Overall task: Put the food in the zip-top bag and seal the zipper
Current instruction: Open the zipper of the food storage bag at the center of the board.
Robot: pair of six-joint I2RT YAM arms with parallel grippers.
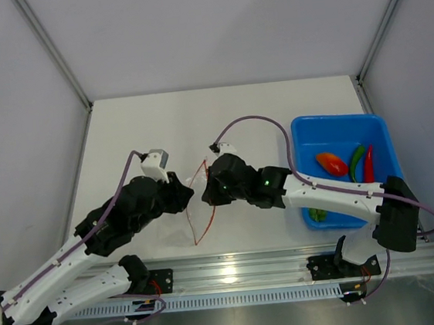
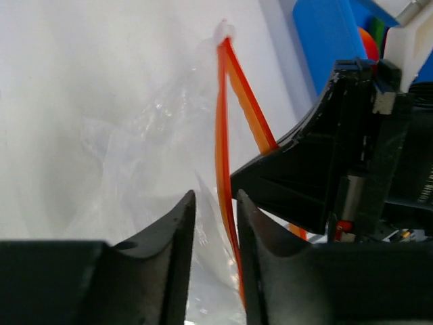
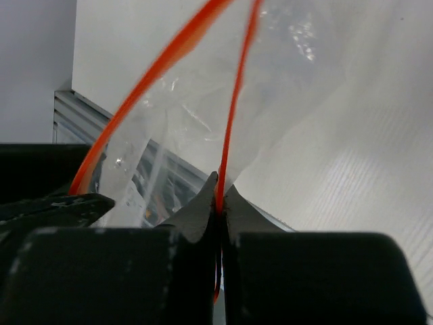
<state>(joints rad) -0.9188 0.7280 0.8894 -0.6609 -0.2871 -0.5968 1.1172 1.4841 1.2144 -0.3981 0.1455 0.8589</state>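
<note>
The zip-top bag [image 2: 149, 135] is clear and crinkly and hangs between my two grippers at mid-table, its mouth spread. Its zipper [image 2: 221, 122] is split into two orange-red strips. My right gripper [image 3: 220, 177] is shut on one strip of the zipper [image 3: 237, 95]. My left gripper [image 2: 215, 196] stands slightly open, the other strip and some bag film lying in the gap against the right finger. From above, both grippers [image 1: 187, 193] [image 1: 207, 194] meet over the zipper [image 1: 205, 227]. The food lies in the blue tray: a rounded orange-red piece [image 1: 331, 163], green pepper [image 1: 357, 163], red pepper [image 1: 368, 163] and green grapes [image 1: 317, 215].
The blue tray [image 1: 337, 120] sits at the right of the white table, beside the right arm's forearm. An aluminium rail [image 1: 236, 273] runs along the near edge. White walls enclose the table on the left, back and right.
</note>
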